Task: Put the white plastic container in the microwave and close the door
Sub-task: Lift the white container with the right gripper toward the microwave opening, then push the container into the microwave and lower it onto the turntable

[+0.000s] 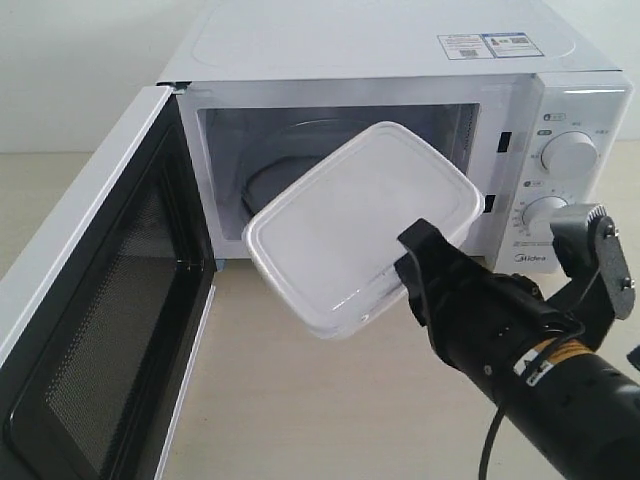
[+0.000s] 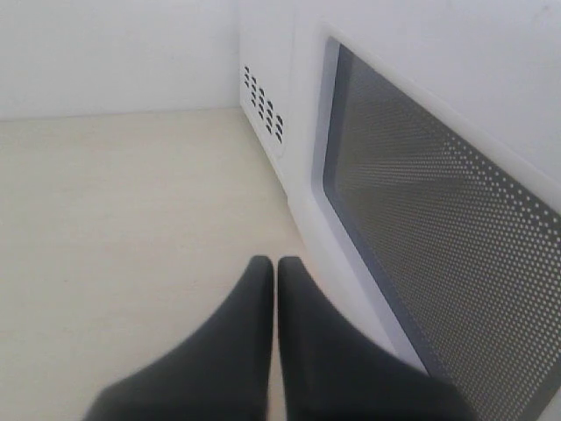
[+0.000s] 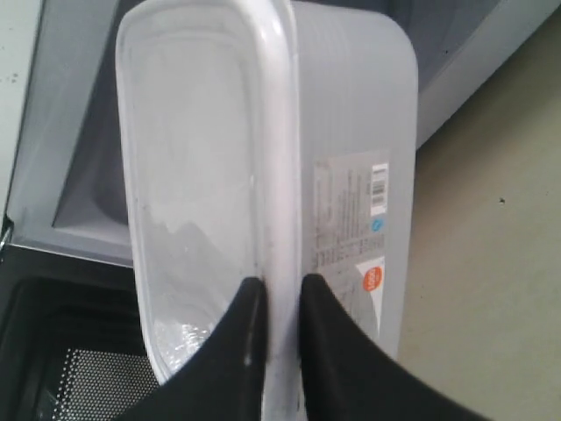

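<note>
The tilted white plastic container (image 1: 360, 225) covers most of the cavity of the microwave (image 1: 400, 40); only a sliver of turntable (image 1: 266, 183) shows behind it. The open door (image 1: 100, 300) runs off the exterior view's left and bottom edges. The stickers (image 1: 485, 45) on top are too small to read, and the container's label (image 3: 355, 219) is blurred print. The right arm (image 1: 570, 410) is cut off at the corner.

Bright, even light; faint shadows; the microwave (image 1: 380, 40) top washes out; wrist views soft.
</note>
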Robot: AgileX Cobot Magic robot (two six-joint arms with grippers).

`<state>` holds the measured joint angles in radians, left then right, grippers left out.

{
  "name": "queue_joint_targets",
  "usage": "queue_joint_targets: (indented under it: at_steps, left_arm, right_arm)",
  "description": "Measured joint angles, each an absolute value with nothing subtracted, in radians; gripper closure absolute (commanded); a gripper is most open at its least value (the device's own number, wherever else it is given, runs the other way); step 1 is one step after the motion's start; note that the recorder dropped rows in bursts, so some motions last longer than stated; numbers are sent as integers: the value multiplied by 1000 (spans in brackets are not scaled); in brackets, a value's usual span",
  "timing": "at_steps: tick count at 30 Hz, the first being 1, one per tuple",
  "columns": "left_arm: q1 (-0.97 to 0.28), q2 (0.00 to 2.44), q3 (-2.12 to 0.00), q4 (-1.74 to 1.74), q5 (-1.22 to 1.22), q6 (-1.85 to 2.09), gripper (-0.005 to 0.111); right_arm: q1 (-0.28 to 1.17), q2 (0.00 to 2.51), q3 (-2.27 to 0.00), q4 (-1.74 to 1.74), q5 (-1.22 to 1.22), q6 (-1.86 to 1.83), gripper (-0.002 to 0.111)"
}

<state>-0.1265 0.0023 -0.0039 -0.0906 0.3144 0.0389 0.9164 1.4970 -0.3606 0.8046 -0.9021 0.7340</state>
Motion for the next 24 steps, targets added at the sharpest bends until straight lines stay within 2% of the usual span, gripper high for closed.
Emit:
queue_joint_targets:
  at_steps: [10, 24]
  left_arm:
    - [-126, 2, -4, -91, 314, 39, 103]
    - [-126, 2, -4, -91, 314, 39, 103]
  right_arm:
    - [916, 1704, -537, 871, -941, 750, 109]
    - [871, 1833, -707, 937, -978, 790, 109]
